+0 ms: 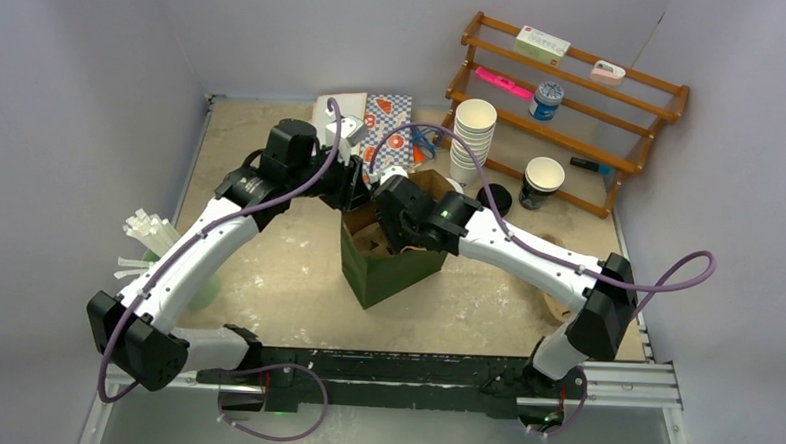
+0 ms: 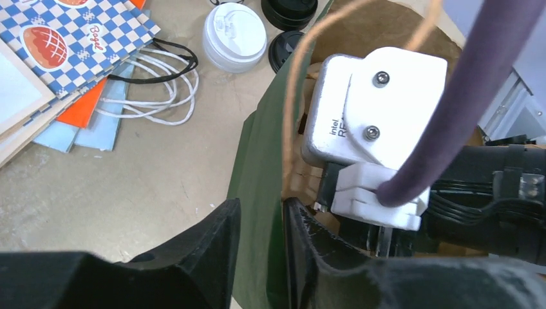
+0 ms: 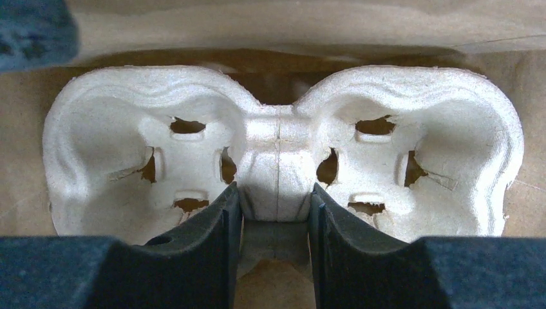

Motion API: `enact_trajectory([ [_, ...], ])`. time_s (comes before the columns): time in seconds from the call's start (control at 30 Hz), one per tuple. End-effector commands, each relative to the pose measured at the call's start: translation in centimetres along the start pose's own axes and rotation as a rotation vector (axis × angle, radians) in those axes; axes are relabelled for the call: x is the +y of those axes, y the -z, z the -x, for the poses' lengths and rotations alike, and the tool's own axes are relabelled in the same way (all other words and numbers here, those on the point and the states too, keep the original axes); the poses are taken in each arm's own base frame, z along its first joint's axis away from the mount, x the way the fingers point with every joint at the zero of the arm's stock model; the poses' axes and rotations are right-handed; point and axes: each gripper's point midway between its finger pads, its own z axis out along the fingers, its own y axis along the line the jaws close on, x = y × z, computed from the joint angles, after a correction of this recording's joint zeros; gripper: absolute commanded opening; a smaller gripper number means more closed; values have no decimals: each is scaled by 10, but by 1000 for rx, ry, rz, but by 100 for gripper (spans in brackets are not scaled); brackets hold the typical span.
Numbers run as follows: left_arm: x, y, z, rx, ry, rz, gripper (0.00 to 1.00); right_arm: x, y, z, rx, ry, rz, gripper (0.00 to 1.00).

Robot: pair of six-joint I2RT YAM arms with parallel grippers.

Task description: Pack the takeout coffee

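The takeout coffee (image 1: pixel 542 181), a dark cup with a pale top, stands at the foot of the wooden rack, away from both grippers. A dark green paper bag (image 1: pixel 387 267) stands open at mid-table. My left gripper (image 2: pixel 262 222) straddles the bag's green wall (image 2: pixel 257 167), one finger outside and one inside, jaws still slightly apart. My right gripper (image 3: pixel 275 212) is down inside the bag, shut on the middle ridge of a white pulp cup carrier (image 3: pixel 277 154) with two vacant cup wells.
A stack of white cups (image 1: pixel 473 135) and the wooden rack (image 1: pixel 574 100) stand at the back right. Printed paper bags (image 2: pixel 71 58) lie behind the green bag, with a white lid (image 2: pixel 234 35) and black lids (image 2: pixel 289 9) beside it. Straws (image 1: pixel 148 236) lie at the left.
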Motion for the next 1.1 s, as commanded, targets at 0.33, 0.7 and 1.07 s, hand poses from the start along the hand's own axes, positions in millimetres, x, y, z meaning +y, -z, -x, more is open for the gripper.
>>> enact_trajectory([
  [0.33, 8, -12, 9, -25, 53, 42, 0, -3, 2, -5, -10, 22, 13, 17],
  [0.7, 14, -4, 9, -48, 52, 90, 0, 2, -22, -27, 64, 31, 12, 16],
  [1.07, 16, -6, 5, -53, 43, 91, 0, 15, -35, -46, 129, 33, 78, 15],
])
